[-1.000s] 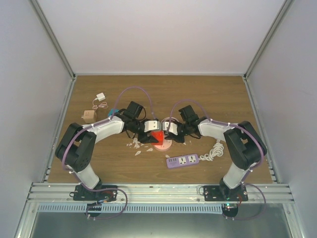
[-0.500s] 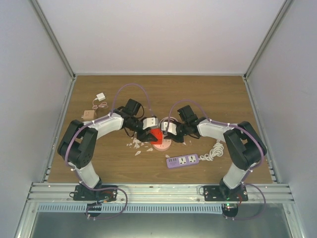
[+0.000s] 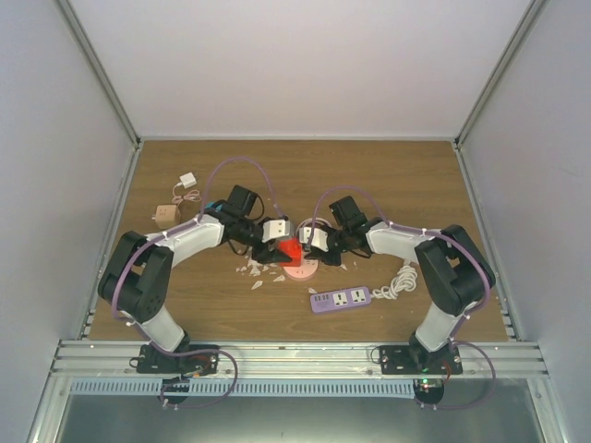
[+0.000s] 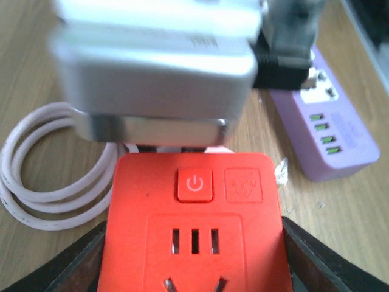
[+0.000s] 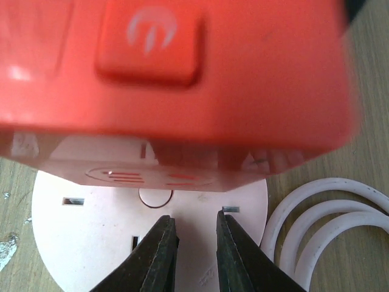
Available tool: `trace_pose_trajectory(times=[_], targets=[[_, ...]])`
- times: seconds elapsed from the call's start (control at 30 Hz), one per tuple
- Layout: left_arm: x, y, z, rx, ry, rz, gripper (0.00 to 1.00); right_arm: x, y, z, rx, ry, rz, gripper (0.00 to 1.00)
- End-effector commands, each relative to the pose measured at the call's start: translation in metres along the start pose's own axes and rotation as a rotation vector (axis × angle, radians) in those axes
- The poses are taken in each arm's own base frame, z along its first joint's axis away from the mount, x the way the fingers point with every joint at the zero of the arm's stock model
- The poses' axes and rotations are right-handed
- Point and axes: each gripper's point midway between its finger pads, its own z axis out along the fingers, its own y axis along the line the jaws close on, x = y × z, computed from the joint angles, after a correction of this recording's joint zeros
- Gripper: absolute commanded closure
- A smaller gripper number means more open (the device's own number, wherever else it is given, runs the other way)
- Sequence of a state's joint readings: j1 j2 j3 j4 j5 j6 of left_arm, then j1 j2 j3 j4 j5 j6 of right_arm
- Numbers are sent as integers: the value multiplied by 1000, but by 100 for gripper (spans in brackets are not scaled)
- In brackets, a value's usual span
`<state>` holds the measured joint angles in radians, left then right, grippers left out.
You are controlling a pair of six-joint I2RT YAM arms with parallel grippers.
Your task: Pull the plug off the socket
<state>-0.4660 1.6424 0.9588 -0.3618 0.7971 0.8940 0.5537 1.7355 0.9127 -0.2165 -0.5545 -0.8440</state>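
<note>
Fingers of my left gripper sit either side of the red socket cube, dark pads at both lower corners of the wrist view, jaws part-open w/ the cube between them; grasping it as far as I can see. Cube's face shows a power button and pin slots below it. My right gripper is clenched nearly shut, tips almost meeting w/ only a thin gap, nothing between them, hovering just over the pink round base under the cube. From overhead both grippers meet at the cube, mid-table. White housing of my right gripper is right behind the cube, blurred; can't tell if plug is still seated. White coiled cord lies beside it. Purple power strip lies near, toward my right arm. Small white charger and tan block close together, far left.
</note>
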Motion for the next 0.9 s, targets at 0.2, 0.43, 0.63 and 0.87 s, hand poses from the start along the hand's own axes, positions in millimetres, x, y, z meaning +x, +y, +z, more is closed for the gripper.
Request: trace_pose_trajectory(times=[0.2, 0.43, 0.63, 0.87], targets=[[-57, 5, -21, 102, -212, 9, 69, 52, 34, 20, -89, 190, 77, 79], [-19, 18, -44, 10, -74, -8, 69, 21, 25, 5, -75, 90, 86, 79], [18, 23, -84, -90, 128, 14, 69, -7, 15, -10, -51, 11, 76, 73], [62, 7, -128, -151, 401, 22, 68, -22, 11, -20, -34, -26, 65, 54]])
